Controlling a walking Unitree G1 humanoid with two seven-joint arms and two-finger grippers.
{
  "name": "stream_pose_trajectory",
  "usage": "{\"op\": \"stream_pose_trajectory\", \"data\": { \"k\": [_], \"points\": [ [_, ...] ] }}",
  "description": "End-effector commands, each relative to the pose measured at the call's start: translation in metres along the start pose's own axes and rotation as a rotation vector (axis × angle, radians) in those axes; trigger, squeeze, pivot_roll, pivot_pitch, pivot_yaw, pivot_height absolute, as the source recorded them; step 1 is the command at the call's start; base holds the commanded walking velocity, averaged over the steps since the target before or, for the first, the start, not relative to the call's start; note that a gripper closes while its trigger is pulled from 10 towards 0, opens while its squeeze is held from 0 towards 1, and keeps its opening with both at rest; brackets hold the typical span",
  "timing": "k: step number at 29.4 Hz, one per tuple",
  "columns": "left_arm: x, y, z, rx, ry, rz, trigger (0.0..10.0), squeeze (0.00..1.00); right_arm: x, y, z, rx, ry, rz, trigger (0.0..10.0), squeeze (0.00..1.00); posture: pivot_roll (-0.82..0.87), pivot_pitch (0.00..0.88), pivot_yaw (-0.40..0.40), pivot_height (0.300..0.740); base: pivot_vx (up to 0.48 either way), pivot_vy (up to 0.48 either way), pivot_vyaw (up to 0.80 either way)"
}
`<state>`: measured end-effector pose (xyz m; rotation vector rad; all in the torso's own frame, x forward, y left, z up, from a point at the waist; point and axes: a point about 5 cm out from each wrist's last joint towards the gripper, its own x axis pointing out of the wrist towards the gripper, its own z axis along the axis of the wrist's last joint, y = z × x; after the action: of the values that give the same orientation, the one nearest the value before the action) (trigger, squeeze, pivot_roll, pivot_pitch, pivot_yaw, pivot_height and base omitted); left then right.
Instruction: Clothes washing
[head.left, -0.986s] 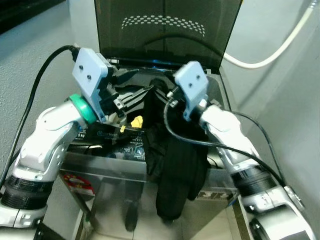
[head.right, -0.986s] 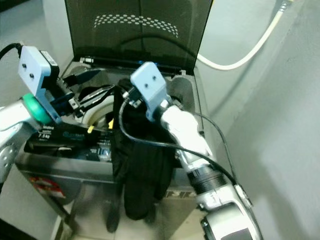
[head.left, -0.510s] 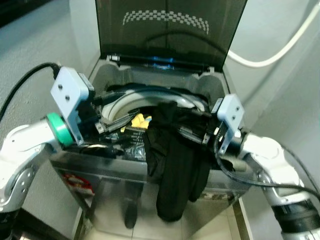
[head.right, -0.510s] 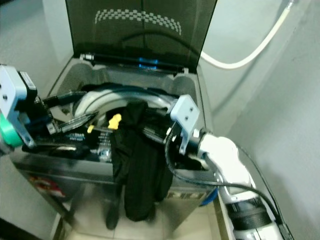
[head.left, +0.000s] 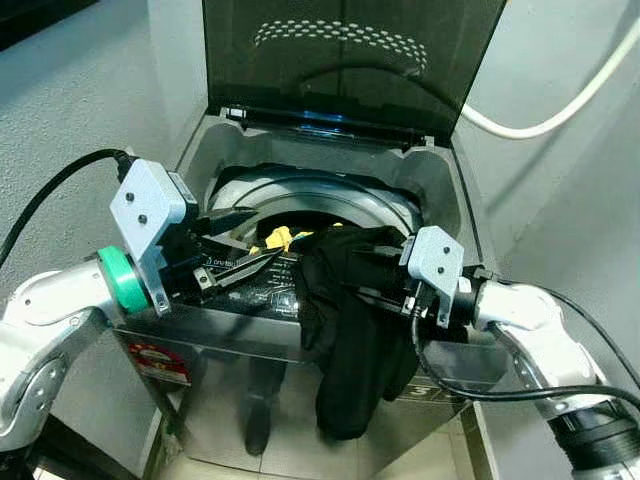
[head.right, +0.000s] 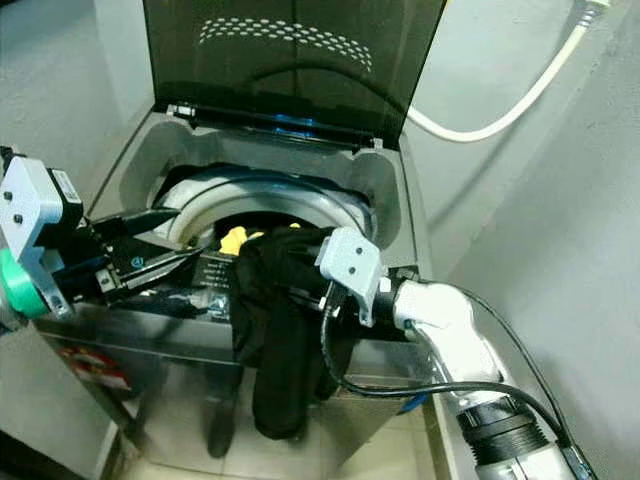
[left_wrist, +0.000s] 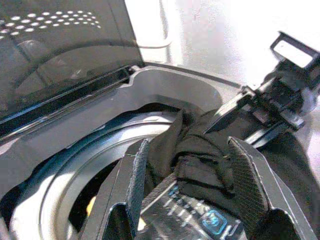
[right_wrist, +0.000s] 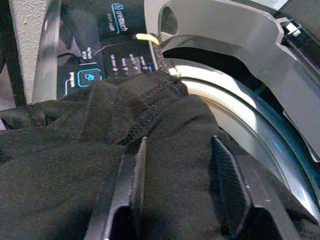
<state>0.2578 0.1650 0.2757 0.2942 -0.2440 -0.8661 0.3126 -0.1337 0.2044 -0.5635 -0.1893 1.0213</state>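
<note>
A black garment (head.left: 350, 330) draped over the washer's front rim (head.left: 250, 335) blocks part of the drum opening (head.left: 300, 205).

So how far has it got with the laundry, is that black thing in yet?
Done: the washer lid stands open, and something yellow already lies in the drum. In hand: the black garment hangs over the front rim, the right pincer pressing open on it, the left pincer open beside it. Left: getting it inside and shutting the lid.

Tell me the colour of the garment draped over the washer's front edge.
Black garment, clearest in the left eye view.
</note>
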Motion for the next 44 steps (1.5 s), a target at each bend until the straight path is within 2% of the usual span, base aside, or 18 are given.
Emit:
{"op": "stream_pose_trajectory", "data": {
  "k": [1,13,14,19,20,21,22,26,29,31,32,34,36,38,39,42,43,44],
  "points": [
    [0.006,-0.014,-0.006,-0.025,0.015,-0.067,10.0,0.0,0.002,0.007,-0.02,0.051,0.077,-0.013,0.0,0.0,0.15,0.04,-0.023,0.74,0.0,0.0,0.0],
    [0.011,-0.019,-0.011,-0.05,0.013,-0.058,10.0,0.0,0.029,-0.024,0.017,0.083,-0.177,-0.276,0.0,0.0,0.15,0.038,-0.021,0.74,0.0,0.0,0.0],
    [0.013,-0.019,-0.011,-0.054,0.005,-0.054,10.0,0.0,0.043,-0.04,0.036,0.086,-0.263,-0.368,0.0,0.0,0.15,0.042,-0.023,0.74,0.0,0.0,0.0],
    [0.017,-0.02,-0.009,-0.061,-0.01,-0.049,10.0,0.0,0.059,-0.063,0.063,0.105,-0.358,-0.499,0.0,0.0,0.15,0.048,-0.027,0.74,0.0,0.0,0.0],
    [0.019,-0.021,-0.008,-0.064,-0.017,-0.048,10.0,0.0,0.065,-0.071,0.073,0.125,-0.395,-0.545,1.8,0.0,0.15,0.05,-0.029,0.74,0.0,0.0,0.0],
    [0.02,-0.021,-0.007,-0.064,-0.022,-0.047,10.0,0.0,0.069,-0.077,0.083,0.135,-0.428,-0.577,1.8,0.0,0.15,0.05,-0.029,0.74,0.0,0.0,0.0],
    [0.022,-0.021,-0.007,-0.065,-0.028,-0.044,10.0,0.0,0.074,-0.083,0.095,0.141,-0.461,-0.617,10.0,0.0,0.16,0.052,-0.032,0.74,0.0,0.0,0.0],
    [0.027,-0.02,-0.003,-0.063,-0.054,-0.026,10.0,0.0,0.087,-0.089,0.119,0.133,-0.53,-0.692,10.0,0.0,0.17,0.054,-0.037,0.74,0.0,0.0,0.0],
    [0.029,-0.02,-0.001,-0.064,-0.064,-0.02,10.0,0.0,0.09,-0.088,0.122,0.125,-0.535,-0.704,10.0,0.0,0.17,0.056,-0.039,0.74,0.0,0.0,0.0],
    [0.032,-0.019,0.001,-0.067,-0.08,-0.007,10.0,0.0,0.108,-0.07,0.113,0.025,-0.431,-0.587,10.0,0.0,0.18,0.057,-0.041,0.74,0.0,0.0,0.0],
    [0.032,-0.019,0.001,-0.067,-0.08,-0.007,10.0,0.0,0.108,-0.07,0.113,0.025,-0.431,-0.587,10.0,0.0,0.18,0.057,-0.041,0.74,0.0,0.0,0.0],
    [0.033,-0.019,0.002,-0.069,-0.086,-0.001,10.0,0.0,0.121,-0.047,0.09,-0.083,-0.277,-0.432,10.0,0.0,0.17,0.062,-0.038,0.74,0.0,0.0,0.0],
    [0.033,-0.019,0.001,-0.072,-0.086,0.001,10.0,0.0,0.124,-0.032,0.067,-0.102,-0.161,-0.327,10.0,0.0,0.17,0.062,-0.036,0.74,0.0,0.0,0.0],
    [0.033,-0.019,0.001,-0.073,-0.086,0.001,10.0,0.0,0.124,-0.029,0.062,-0.105,-0.143,-0.307,10.0,0.0,0.17,0.062,-0.036,0.74,0.0,0.0,0.0],
    [0.033,-0.019,0.001,-0.075,-0.085,0.001,10.0,0.0,0.121,-0.031,0.061,-0.092,-0.151,-0.317,10.0,0.45,0.16,0.063,-0.033,0.74,0.0,0.0,0.0],
    [0.034,-0.019,0.001,-0.076,-0.085,0.0,10.0,0.0,0.117,-0.035,0.062,-0.081,-0.166,-0.337,10.0,0.45,0.16,0.063,-0.033,0.74,0.0,0.0,0.0],
    [0.034,-0.018,0.0,-0.078,-0.084,0.0,10.0,0.0,0.112,-0.042,0.063,-0.059,-0.188,-0.373,10.0,1.0,0.16,0.061,-0.027,0.74,0.0,0.0,0.0],
    [0.034,-0.018,0.0,-0.078,-0.084,0.0,10.0,0.0,0.112,-0.042,0.063,-0.059,-0.188,-0.373,10.0,1.0,0.16,0.061,-0.027,0.74,0.0,0.0,0.0]
  ]
}}
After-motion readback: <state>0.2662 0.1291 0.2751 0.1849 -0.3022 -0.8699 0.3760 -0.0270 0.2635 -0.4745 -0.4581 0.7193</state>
